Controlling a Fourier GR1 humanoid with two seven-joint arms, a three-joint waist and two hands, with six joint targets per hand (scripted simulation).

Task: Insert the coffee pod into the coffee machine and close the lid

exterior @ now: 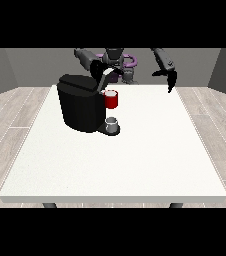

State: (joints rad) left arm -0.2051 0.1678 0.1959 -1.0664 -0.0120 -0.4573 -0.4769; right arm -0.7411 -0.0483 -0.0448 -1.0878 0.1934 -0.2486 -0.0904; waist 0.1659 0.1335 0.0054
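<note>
Table (110, 165): a large white top stood on a pale wood-plank floor, with the robot behind its far edge.

Coffee machine (80, 107): a black machine stood on the table's far half, left of centre. Its body was upright and its top sloped down toward the view's right.

Hand at the view's left (108, 75): this hand was over the machine's top right corner, reaching down from the arm behind it. It lay against dark machine parts, and whether its fingers were open or curled could not be told. Contact with the machine could not be confirmed.

Red holder (111, 100): a red cylindrical part sat at the machine's front, just below that hand, with a pale rim at its top.

Coffee pod: no pod could be picked out apart from the red holder; whether the pale rim was the pod could not be told.

Lid: it was up, leaving the red holder's rim exposed.

Cup (112, 124): a small grey cup stood on the machine's base directly under the red holder.

Hand at the view's right (171, 80): this hand hung above the table's far right corner, well apart from the machine. Its fingers pointed downward, straight or only relaxed, and it held nothing.
</note>
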